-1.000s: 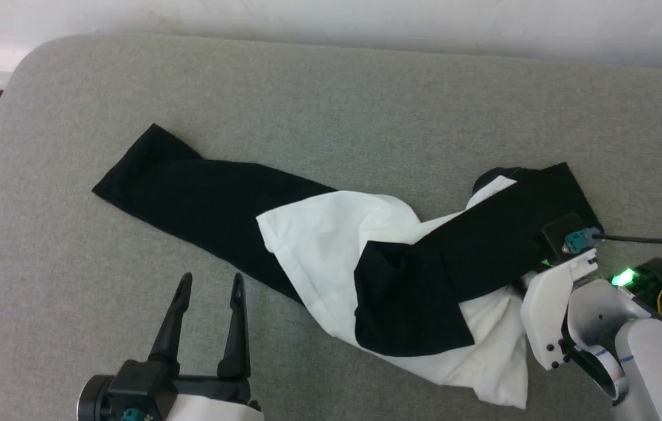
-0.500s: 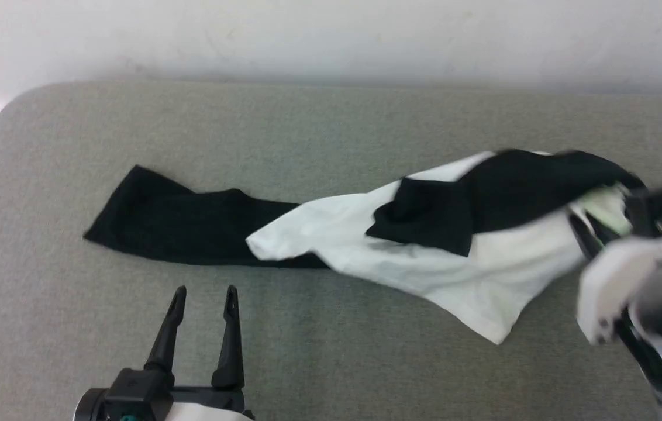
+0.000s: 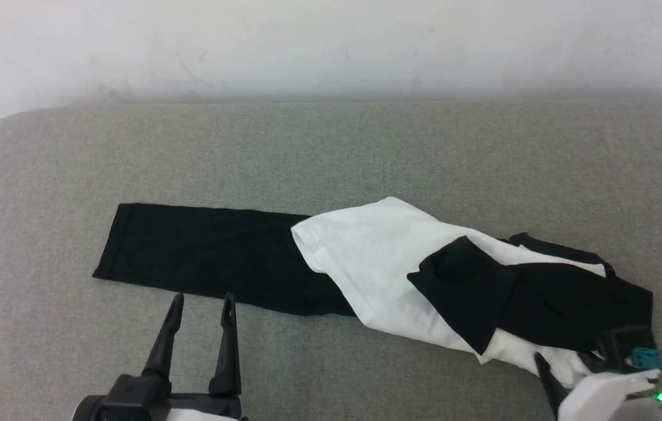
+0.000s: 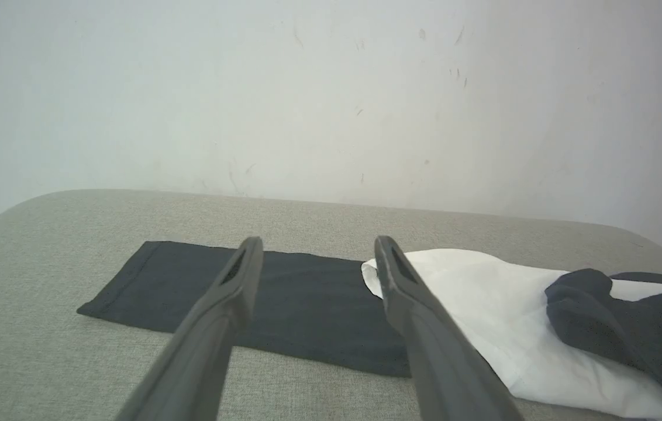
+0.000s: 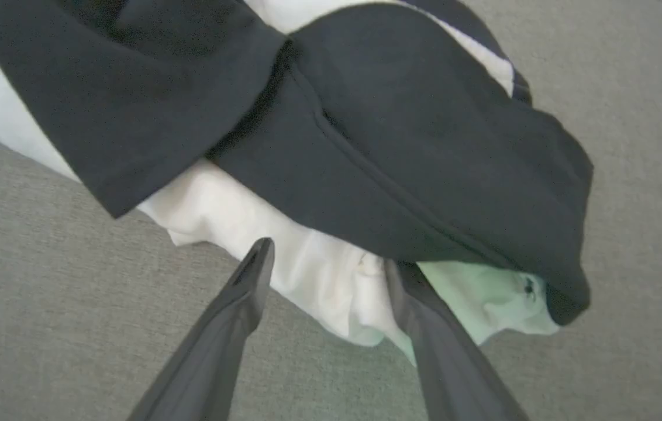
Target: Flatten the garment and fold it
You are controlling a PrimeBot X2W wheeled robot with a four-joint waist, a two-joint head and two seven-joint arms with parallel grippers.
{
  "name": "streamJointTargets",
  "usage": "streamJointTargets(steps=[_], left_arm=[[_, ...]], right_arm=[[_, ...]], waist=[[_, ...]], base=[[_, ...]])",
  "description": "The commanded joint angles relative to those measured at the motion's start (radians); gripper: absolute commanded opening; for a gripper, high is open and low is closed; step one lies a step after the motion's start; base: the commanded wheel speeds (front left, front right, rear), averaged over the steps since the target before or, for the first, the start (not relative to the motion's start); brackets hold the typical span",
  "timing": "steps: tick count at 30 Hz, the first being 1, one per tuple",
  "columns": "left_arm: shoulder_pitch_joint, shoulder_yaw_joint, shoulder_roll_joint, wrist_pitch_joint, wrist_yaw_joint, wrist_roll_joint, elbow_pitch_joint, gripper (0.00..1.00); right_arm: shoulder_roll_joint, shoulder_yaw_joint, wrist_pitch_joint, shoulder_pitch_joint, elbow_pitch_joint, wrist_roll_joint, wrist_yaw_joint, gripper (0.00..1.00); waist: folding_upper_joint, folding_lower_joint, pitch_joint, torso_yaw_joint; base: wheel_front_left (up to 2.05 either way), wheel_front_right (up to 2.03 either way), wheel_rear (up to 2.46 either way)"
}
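Note:
The garment lies across the grey padded surface. One black sleeve stretches flat to the left. Its white body is bunched in the middle, and the other black sleeve is folded over the right end. My left gripper stands open just in front of the flat sleeve, touching nothing. At the garment's right end my right gripper is low, its fingers spread wide on either side of a crumpled white fold. One right fingertip shows beside the cloth in the head view.
The grey padded surface runs back to a white wall, and its rounded corner is at the far left. Bare grey fabric lies behind and in front of the garment.
The head camera has shifted. My right gripper, shut on the garment's right end and carrying it up half a second ago, has come down and opened. The left sleeve now lies straighter.

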Motion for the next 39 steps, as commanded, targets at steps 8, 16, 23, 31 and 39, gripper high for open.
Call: streamJointTargets(steps=[8,16,23,31,39], left_arm=[[-0.004,-0.009,-0.002,0.003,-0.006,-0.001,-0.003,1.0],[-0.022,-0.018,-0.016,0.0,-0.018,-0.008,0.01,1.0],[-0.036,-0.022,-0.032,-0.003,-0.031,-0.01,0.028,1.0],[-0.034,-0.014,-0.043,-0.005,-0.036,-0.008,0.04,1.0],[-0.016,0.008,-0.038,-0.006,-0.034,-0.005,0.04,1.0]], right_arm=[[-0.084,0.165,0.095,-0.14,-0.128,0.053,-0.001,1.0],[-0.181,0.304,0.189,-0.266,-0.08,0.072,-0.001,1.0],[-0.226,0.384,0.234,-0.337,0.052,0.052,-0.001,1.0],[-0.194,0.359,0.201,-0.364,0.09,0.022,-0.001,0.0],[-0.159,0.287,0.153,-0.414,-0.013,0.026,-0.001,0.0]], waist=[[0.0,0.0001,-0.008,0.033],[0.0,0.0001,0.027,0.107],[0.0,0.0001,0.059,0.174],[0.0,0.0001,0.06,0.186],[0.0,0.0001,-0.008,0.085]], base=[[0.0,0.0,0.0],[0.0,0.0,0.0],[0.0,0.0,0.0],[0.0,0.0,0.0],[0.0,0.0,0.0]])
